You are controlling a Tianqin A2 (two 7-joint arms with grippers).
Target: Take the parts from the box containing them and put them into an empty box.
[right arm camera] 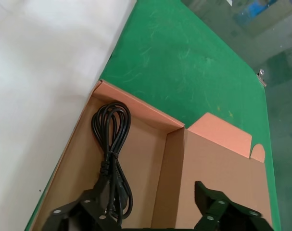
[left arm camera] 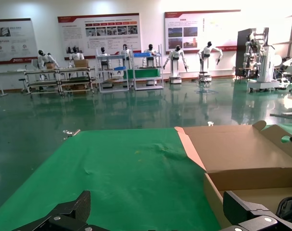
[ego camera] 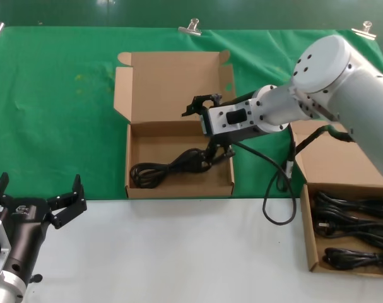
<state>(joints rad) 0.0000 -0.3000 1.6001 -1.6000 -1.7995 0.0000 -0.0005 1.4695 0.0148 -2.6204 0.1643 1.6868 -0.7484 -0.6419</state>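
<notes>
A looped black power cord (ego camera: pixel 169 169) lies on the floor of the middle cardboard box (ego camera: pixel 178 189), whose lid (ego camera: pixel 172 82) with rounded corner tabs stands open at the back. My right gripper (ego camera: pixel 205 128) hovers open over this box's right part. In the right wrist view the cord (right arm camera: pixel 112 144) runs down to one finger (right arm camera: pixel 88 211) of the right gripper (right arm camera: pixel 153 211), and nothing is between the jaws. Several more cords (ego camera: pixel 352 221) fill the box at the right (ego camera: pixel 310 243). My left gripper (ego camera: pixel 40 196) waits open at the near left.
Green cloth (ego camera: pixel 58 113) covers the far half of the table and white surface (ego camera: pixel 178 252) the near half. The right arm's thick black cable (ego camera: pixel 279 189) hangs between the boxes. Metal clips (ego camera: pixel 192 26) hold the cloth's far edge. The left wrist view shows the left gripper (left arm camera: pixel 158 211) beside the middle box (left arm camera: pixel 213 187).
</notes>
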